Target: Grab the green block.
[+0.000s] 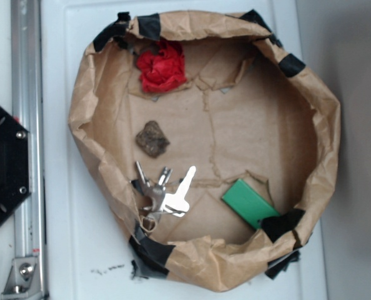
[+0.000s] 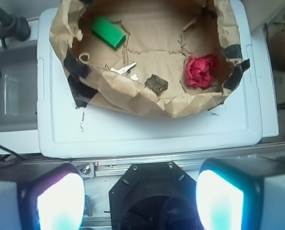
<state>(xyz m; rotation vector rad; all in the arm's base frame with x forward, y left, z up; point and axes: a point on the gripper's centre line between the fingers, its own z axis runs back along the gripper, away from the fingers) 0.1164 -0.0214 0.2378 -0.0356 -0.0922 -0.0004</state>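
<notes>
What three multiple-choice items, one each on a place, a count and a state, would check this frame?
1. The green block lies:
A. by the paper wall, near black tape
B. on the red cloth
C. outside the ring

2. Loose things inside the paper ring, the keys as one:
A. two
B. four
C. six

3. The gripper is:
A. shut on the block
B. open, away from the ring
C. shut on the keys

Key: 1 A, it sits at the wall. 2 B: block, red cloth, stone, keys. 3 B, its fingers stand apart, holding nothing.

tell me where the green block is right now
In the exterior view the green block lies flat at the lower right of the paper-lined bin, right of the keys, close to the bin's taped wall.
</notes>
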